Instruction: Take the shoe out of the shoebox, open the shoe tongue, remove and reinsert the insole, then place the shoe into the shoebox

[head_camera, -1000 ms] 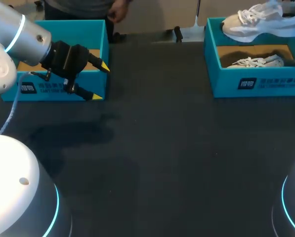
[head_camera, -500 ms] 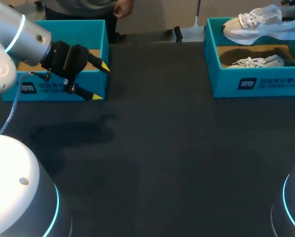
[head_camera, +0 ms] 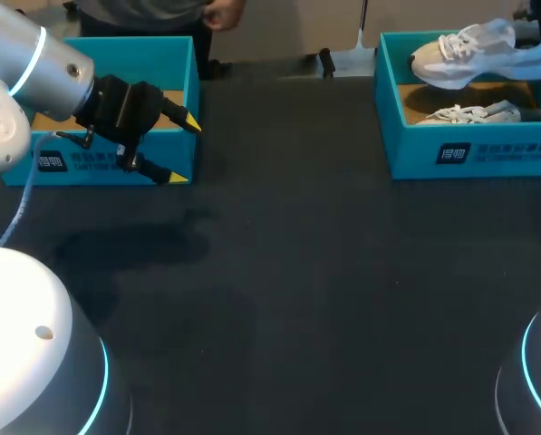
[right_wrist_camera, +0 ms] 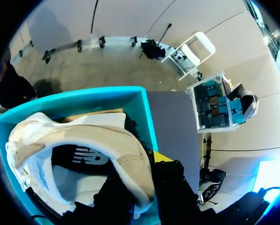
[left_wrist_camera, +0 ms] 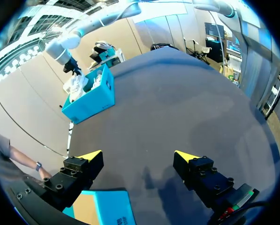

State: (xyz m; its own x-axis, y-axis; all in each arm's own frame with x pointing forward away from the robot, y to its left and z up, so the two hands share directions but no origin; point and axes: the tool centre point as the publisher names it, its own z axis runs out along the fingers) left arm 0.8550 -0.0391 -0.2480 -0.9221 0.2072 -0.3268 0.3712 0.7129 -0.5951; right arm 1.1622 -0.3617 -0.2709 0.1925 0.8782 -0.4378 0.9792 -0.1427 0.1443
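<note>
My right gripper (right_wrist_camera: 140, 176) is shut on the heel of a white and beige shoe (right_wrist_camera: 79, 140). It holds the shoe (head_camera: 469, 54) over the teal shoebox (head_camera: 469, 154) at the table's far right. A second white shoe (head_camera: 469, 114) lies inside that box, under the held one. My left gripper (head_camera: 175, 145) stands open and empty at the near right corner of another teal box (head_camera: 116, 163) at the far left. In the left wrist view its yellow fingertips (left_wrist_camera: 90, 154) are wide apart over the dark table, with the shoebox (left_wrist_camera: 90, 98) far ahead.
The left teal box (left_wrist_camera: 104, 208) shows a brown cardboard floor and sits just under my left gripper. A wide stretch of dark table top (head_camera: 288, 272) lies between the two boxes.
The held shoe has shifted slightly toward the shoebox's front wall in the head view. My left arm has stayed where it was.
</note>
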